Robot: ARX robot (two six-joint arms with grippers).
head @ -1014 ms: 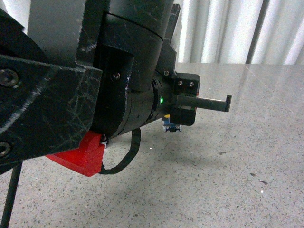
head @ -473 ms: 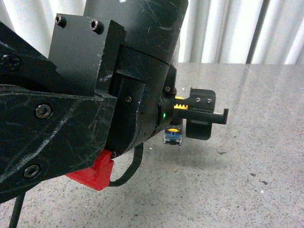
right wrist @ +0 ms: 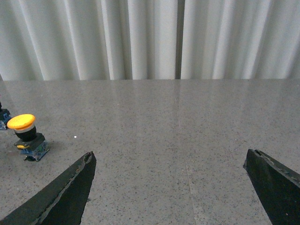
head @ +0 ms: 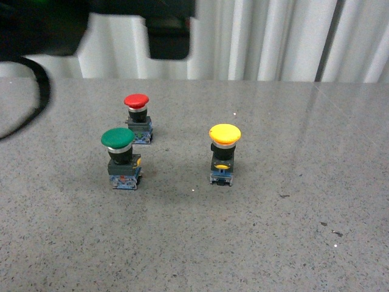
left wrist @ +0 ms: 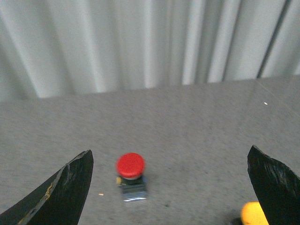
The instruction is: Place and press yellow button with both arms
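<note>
The yellow button (head: 224, 152) stands upright on the grey table, right of centre in the front view, with nothing touching it. My left arm (head: 91, 24) is a blurred black mass along the top left of that view. In the left wrist view my left gripper (left wrist: 169, 154) is open and empty above the table. The yellow button's cap (left wrist: 255, 214) peeks out beside one finger. In the right wrist view my right gripper (right wrist: 169, 154) is open and empty over bare table. The yellow button (right wrist: 26, 136) stands well off to one side of it.
A green-capped button (head: 121, 157) and a red-capped button (head: 137, 115) stand left of the yellow one. The red one (left wrist: 131, 171) also shows between my left fingers, further off. White curtains hang behind the table's far edge (head: 273, 81). A black cable (head: 36, 97) hangs at the far left.
My left arm, which filled the front view and hid most of the table, has lifted up and away to the top left. All three buttons now show. The yellow button has moved a little nearer the front camera.
</note>
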